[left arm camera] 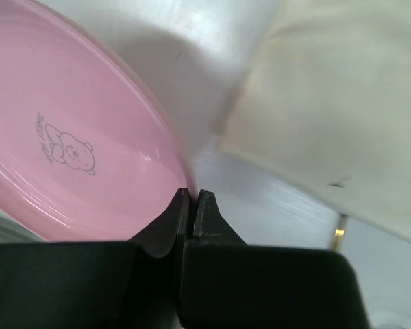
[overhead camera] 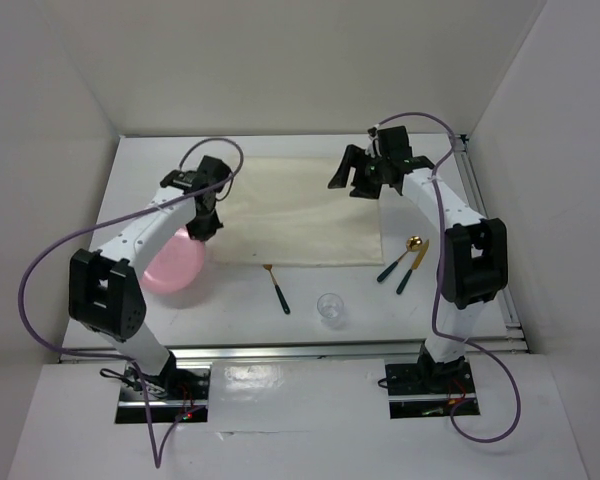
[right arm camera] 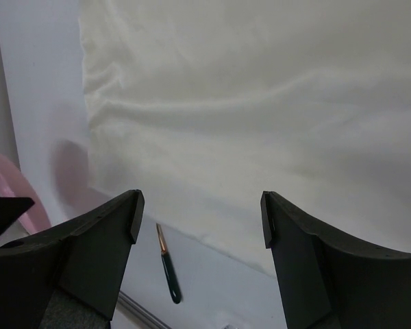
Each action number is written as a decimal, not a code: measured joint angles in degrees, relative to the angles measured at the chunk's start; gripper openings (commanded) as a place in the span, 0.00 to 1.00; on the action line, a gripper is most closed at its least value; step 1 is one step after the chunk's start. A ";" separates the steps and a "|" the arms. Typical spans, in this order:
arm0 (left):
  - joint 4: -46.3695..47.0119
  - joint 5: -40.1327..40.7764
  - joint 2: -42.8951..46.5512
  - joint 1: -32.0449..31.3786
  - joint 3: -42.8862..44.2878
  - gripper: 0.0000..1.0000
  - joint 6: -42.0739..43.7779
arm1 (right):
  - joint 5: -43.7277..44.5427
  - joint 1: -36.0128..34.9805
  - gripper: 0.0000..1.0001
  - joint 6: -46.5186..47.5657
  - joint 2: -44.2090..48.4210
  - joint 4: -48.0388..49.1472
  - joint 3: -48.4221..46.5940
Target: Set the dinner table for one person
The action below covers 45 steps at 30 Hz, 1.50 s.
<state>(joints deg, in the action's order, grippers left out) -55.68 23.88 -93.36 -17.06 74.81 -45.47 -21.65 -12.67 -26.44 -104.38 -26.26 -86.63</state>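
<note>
Plate placing is judged in hand: the pink plate point(overhead camera: 170, 266), mid-left in the top view above the dinner table point(overhead camera: 240, 320), is clamped at its rim by the left gripper point(left arm camera: 192, 200), as shown by its wrist view and the top view, and probably needs carrying onto the cream cloth point(overhead camera: 300, 215), over which the right gripper point(right arm camera: 200, 219) is held with jaws apart.

White table point(overhead camera: 242, 302), pink plate point(overhead camera: 168, 266), cream cloth point(overhead camera: 300, 215)
</note>
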 measured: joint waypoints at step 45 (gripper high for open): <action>9.88 -20.17 -48.22 -17.86 66.07 0.64 7.63 | 13.22 14.82 0.76 -9.03 23.58 -3.04 28.83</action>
<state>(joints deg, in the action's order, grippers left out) -45.80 3.70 -141.58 -34.92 140.88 -37.85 -8.43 2.15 -35.46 -80.79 -29.30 -57.80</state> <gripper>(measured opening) 0.555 0.772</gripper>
